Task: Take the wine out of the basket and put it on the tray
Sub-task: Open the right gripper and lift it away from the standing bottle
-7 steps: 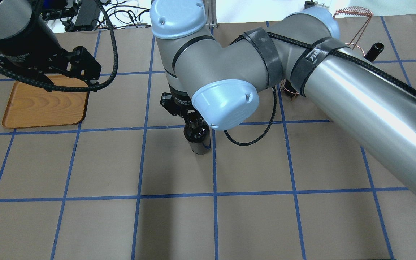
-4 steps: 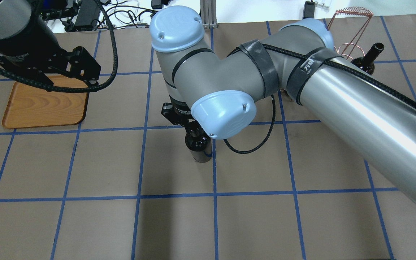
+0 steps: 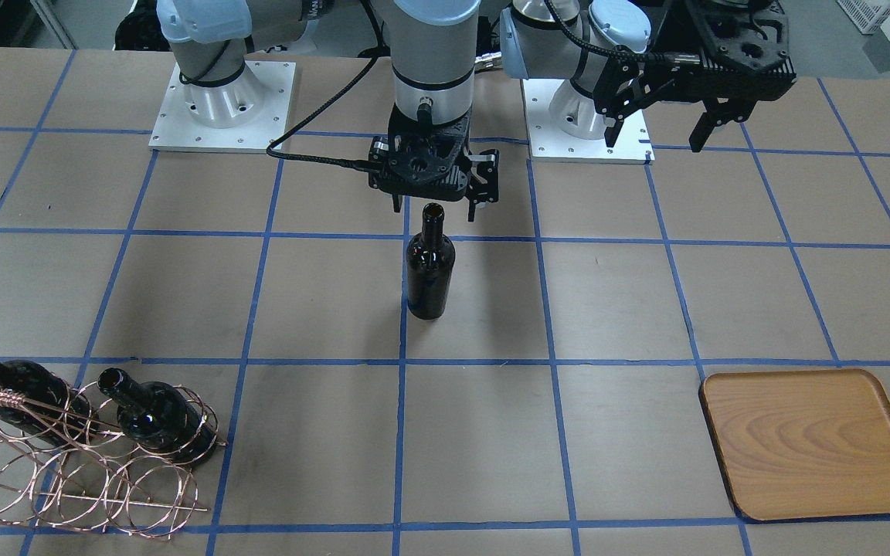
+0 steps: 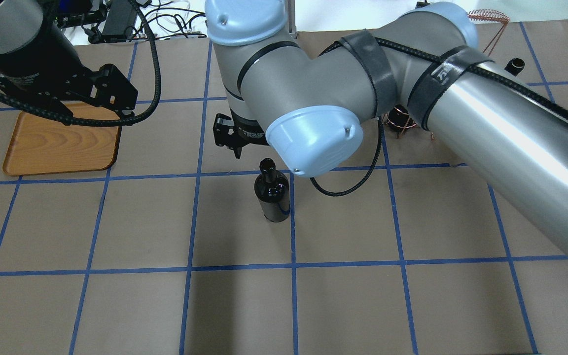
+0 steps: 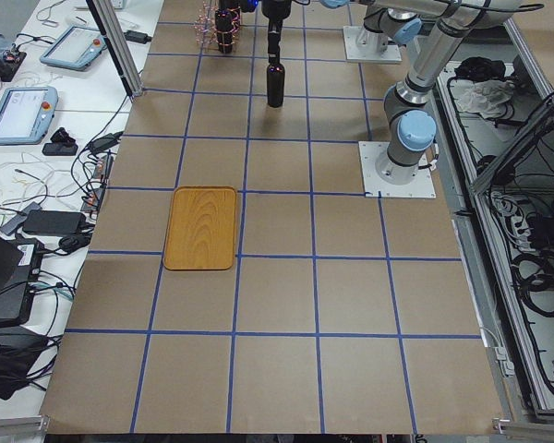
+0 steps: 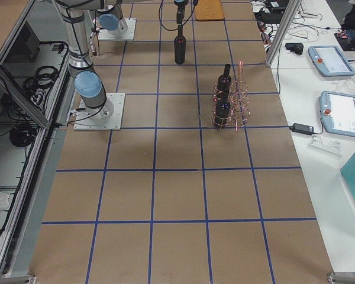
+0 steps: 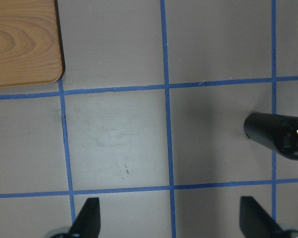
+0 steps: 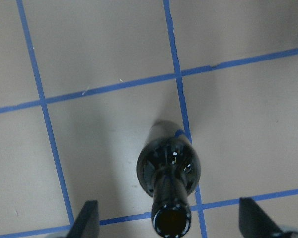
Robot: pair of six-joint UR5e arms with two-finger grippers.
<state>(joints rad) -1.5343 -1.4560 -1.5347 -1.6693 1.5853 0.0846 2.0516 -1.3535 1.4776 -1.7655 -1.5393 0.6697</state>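
Note:
One wine bottle (image 3: 429, 270) stands upright on the table's middle, also in the overhead view (image 4: 271, 195). My right gripper (image 3: 435, 210) is open and hovers just above its mouth, touching nothing; the right wrist view (image 8: 171, 220) shows the mouth between the spread fingertips. The copper wire basket (image 3: 66, 463) holds two more bottles (image 3: 155, 417). The wooden tray (image 3: 812, 440) is bare. My left gripper (image 3: 655, 137) is open and empty, up in the air near the tray's corner (image 7: 22, 42).
Brown table with a grid of blue tape lines. My right arm's big links hide most of the basket in the overhead view; its handle, bits of its rings and a bottle neck show. Two arm base plates (image 3: 221, 108) lie at the robot's side.
My right gripper was down around the bottle's neck; it has let go and risen above the mouth. The bottle stays standing. The left arm has not moved.

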